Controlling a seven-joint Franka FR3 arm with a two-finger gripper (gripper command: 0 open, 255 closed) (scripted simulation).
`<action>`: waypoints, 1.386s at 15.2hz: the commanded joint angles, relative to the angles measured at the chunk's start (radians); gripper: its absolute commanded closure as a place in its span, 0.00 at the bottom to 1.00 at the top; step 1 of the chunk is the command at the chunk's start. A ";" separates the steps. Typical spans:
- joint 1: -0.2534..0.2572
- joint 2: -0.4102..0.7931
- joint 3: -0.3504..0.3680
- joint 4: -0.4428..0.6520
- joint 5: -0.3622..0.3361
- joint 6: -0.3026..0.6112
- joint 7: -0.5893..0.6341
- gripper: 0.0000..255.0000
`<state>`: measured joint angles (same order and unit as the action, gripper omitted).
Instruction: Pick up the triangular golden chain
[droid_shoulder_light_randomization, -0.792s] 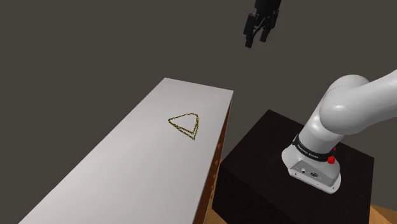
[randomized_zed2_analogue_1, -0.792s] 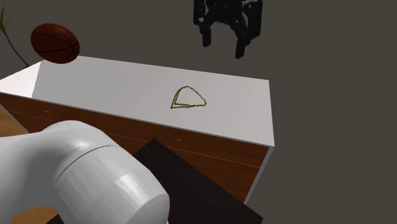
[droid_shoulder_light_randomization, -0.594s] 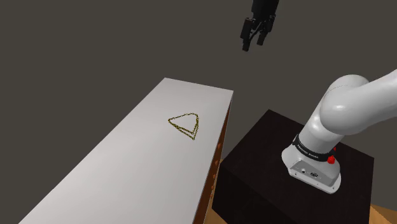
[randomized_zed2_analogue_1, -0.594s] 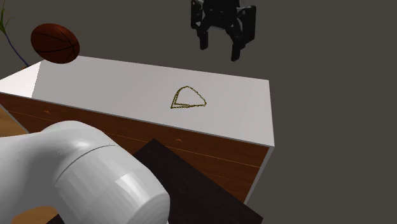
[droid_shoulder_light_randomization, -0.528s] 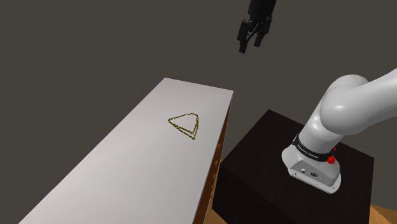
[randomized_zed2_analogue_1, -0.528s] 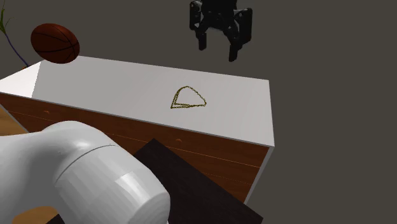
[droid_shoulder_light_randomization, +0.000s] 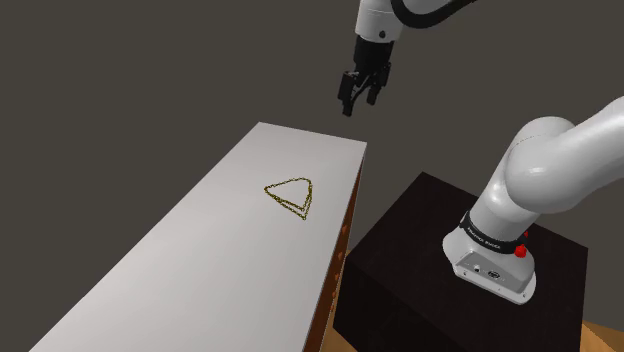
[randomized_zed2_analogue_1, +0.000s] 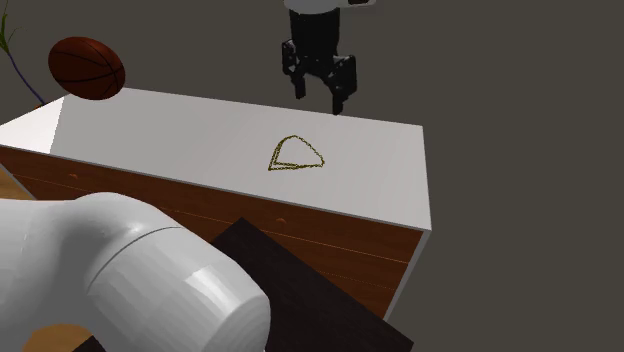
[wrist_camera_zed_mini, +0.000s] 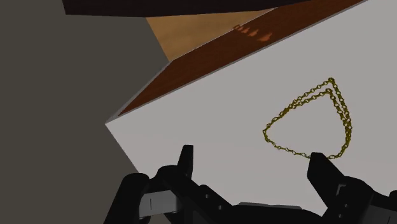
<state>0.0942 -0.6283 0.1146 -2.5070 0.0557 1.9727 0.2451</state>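
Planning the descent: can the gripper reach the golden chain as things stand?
Probably yes: the gripper hangs open above the tabletop, and the chain lies flat with nothing between them.

white arm (droid_shoulder_light_randomization: 560, 170), dark joints, black jaws

Open air between hand (randomized_zed2_analogue_1: 320, 97) and chain (randomized_zed2_analogue_1: 296, 167); flat tabletop (randomized_zed2_analogue_1: 180, 130) round chain; ball (randomized_zed2_analogue_1: 87, 67) well apart.

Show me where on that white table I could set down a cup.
The long stretch of white tabletop from the gold chain toward the basketball is bare. The chain's end is busier: the open gripper hangs above that end.
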 joint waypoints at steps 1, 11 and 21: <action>0.013 0.043 0.028 -0.016 0.012 0.070 0.025 0.00; 0.048 0.341 0.178 0.011 0.002 0.383 0.174 0.00; 0.068 0.720 0.281 0.178 -0.240 0.604 0.446 0.00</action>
<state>0.1566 0.0414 0.3917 -2.3588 -0.1422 2.5578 0.6515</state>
